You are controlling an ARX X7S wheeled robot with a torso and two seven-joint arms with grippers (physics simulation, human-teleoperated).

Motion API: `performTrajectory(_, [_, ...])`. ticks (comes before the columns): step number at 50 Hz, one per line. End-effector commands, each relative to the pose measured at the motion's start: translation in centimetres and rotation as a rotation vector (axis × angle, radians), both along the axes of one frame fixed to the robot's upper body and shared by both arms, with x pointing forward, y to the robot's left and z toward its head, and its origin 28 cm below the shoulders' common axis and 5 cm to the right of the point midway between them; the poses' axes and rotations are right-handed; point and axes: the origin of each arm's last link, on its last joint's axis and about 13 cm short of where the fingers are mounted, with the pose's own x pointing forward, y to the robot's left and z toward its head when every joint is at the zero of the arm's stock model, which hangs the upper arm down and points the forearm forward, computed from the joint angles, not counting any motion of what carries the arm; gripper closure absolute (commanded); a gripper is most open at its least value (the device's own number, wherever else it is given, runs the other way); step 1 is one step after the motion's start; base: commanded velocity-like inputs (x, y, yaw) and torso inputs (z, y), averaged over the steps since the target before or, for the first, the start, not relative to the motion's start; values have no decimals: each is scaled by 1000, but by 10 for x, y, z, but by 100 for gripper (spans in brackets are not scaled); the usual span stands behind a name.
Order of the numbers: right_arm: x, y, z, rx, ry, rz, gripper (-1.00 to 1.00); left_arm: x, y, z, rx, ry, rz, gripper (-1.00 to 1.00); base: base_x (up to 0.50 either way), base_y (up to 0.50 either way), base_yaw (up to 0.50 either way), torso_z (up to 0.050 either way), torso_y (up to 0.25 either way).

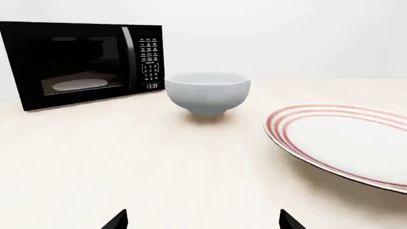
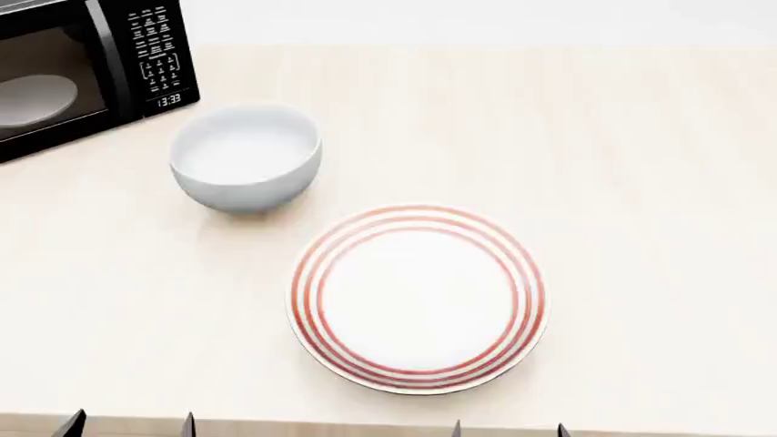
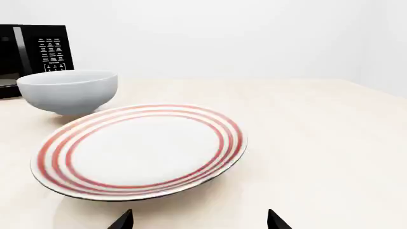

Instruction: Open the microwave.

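Black fingers of both arms wide apart, low, short of the shut microwave.

- You face a pale beige worktop, smooth and evenly lit.
- Behind the worktop rises a plain white wall.

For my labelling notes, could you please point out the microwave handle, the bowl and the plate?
Microwave handle (image 1: 127, 57): left wrist view, mid bar.
Bowl (image 2: 247, 159): head view, inside.
Plate (image 2: 417, 299): head view, white centre.

bowl near microwave door, plate on table
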Motion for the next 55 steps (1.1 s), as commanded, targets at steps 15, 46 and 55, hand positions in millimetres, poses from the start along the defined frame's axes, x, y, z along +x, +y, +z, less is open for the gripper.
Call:
performTrajectory(15, [-19, 1, 37, -22, -127, 14, -100, -16, -3, 32, 28, -111, -15, -100, 0, 0, 0, 0, 0])
performTrajectory(46, [-18, 6, 35, -72, -136, 28, -100, -22, -4, 40, 38, -147, -24, -100, 59, 342, 0, 0, 0])
performTrajectory(55, [-18, 7, 35, -71, -135, 33, -100, -23, -5, 40, 43, -151, -27, -100, 89, 500, 0, 0, 0])
